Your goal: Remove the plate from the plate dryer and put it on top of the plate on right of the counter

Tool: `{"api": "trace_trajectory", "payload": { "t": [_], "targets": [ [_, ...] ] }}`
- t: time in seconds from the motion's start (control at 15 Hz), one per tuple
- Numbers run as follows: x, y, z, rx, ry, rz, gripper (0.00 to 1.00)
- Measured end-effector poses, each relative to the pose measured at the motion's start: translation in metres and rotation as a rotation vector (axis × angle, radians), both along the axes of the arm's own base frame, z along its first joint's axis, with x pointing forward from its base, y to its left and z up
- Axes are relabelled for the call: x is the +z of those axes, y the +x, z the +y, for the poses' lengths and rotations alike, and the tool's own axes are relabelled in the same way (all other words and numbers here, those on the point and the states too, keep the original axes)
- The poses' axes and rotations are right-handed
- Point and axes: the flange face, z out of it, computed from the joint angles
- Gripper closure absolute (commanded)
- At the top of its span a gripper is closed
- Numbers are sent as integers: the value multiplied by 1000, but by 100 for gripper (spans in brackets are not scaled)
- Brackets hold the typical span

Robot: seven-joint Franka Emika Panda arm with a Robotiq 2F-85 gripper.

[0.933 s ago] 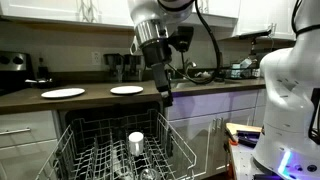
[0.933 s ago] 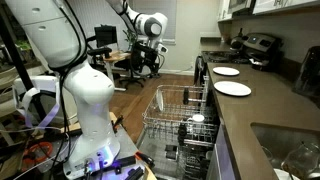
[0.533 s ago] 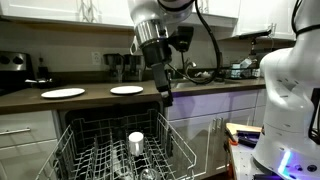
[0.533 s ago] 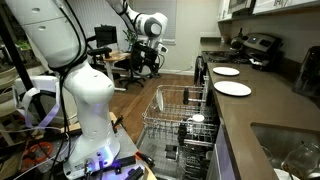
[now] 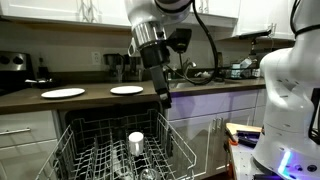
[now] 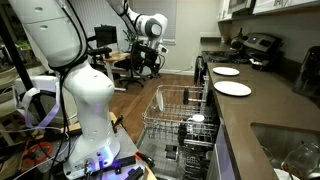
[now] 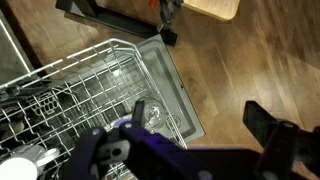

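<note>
Plate: standing on edge among the tines of the rack [image 5: 75, 140] below my pincer [image 5: 164, 97], which hangs spread and empty. Plan: descend slowly, find the rim, straddle it edge-on, lift straight up clear of the tines, avoiding the cup [image 5: 136, 140] beneath.

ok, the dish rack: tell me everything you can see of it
The rack is a box of thin silver-grey wire with rows of upright tines, pulled out level below the counter. A small white cup stands inside it. The open claw hangs above, touching nothing. I can make out a plate in it.
</note>
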Motion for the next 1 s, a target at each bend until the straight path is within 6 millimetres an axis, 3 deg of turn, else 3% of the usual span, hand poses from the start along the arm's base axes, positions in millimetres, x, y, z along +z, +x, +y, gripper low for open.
{"api": "trace_trajectory", "payload": {
  "t": [0.47, 1.0],
  "targets": [
    [-11, 42, 9, 80, -76, -30, 0],
    [-44, 121, 32, 175, -85, -150, 0]
  ]
}}
